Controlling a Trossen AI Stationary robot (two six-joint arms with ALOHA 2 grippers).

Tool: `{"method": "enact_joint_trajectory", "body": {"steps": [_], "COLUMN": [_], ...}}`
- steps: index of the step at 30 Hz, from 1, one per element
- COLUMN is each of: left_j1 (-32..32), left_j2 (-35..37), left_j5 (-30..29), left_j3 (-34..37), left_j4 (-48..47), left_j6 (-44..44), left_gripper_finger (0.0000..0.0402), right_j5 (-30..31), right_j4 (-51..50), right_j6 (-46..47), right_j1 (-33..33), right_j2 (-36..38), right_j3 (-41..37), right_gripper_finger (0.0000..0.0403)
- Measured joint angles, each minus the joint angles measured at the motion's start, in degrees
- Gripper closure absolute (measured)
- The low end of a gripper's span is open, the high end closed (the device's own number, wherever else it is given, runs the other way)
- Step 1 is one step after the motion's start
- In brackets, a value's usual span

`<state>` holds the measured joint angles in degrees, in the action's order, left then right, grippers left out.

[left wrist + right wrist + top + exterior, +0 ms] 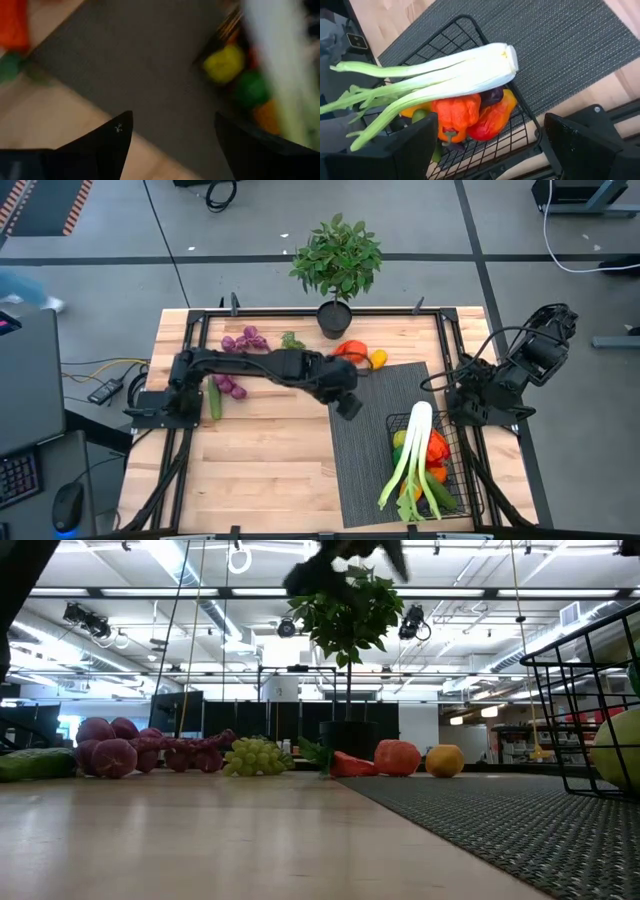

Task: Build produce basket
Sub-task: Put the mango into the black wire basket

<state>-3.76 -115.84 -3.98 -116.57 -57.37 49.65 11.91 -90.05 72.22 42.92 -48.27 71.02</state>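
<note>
Holding most of the produce, the basket (462, 476) stands on the mat (365, 460) at the table's right front. A leek (412, 446) lies across its top, white end over the rear rim, green leaves trailing forward. Under it sit an orange pepper (455, 116), a red-orange pepper (492, 117), a yellow fruit (225, 64) and green pieces.

Left gripper (347, 406): raised over the mat's left edge, jaws spread, nothing between them. Right gripper (462, 402): at the table's right edge just beside the basket, jaws spread and empty.

Remaining on the wooden table (260, 470), along the rear: purple grapes (245, 339), green grapes (258, 756), a carrot (352, 764), a red-orange fruit (398, 757) and an orange citrus (445, 760). A cucumber (214, 402) lies at left. A potted plant (337, 262) stands at the rear edge. Behind is an open room with ceiling lights.
</note>
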Motion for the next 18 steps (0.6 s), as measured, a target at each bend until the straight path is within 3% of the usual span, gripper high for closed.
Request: {"method": "enact_joint_trajectory", "body": {"steps": [11,18], "left_j1": [-1.90,-2.63], "left_j2": [-8.82,-15.52], "left_j5": [-1.40,-1.49], "left_j3": [-0.06,-0.08], "left_j4": [-0.81,-2.36], "left_j6": [-19.67,-21.83], "left_gripper_finger": [0.0116,0.0116], "right_j5": [3.44,3.05], "right_j4": [0.01,0.02], "right_j6": [-0.37,2.69], "right_j1": [0.00,0.00], "right_j2": [-0.20,-0.22], "right_j3": [0.00,0.00], "right_gripper_finger": [0.0037,0.0037]}}
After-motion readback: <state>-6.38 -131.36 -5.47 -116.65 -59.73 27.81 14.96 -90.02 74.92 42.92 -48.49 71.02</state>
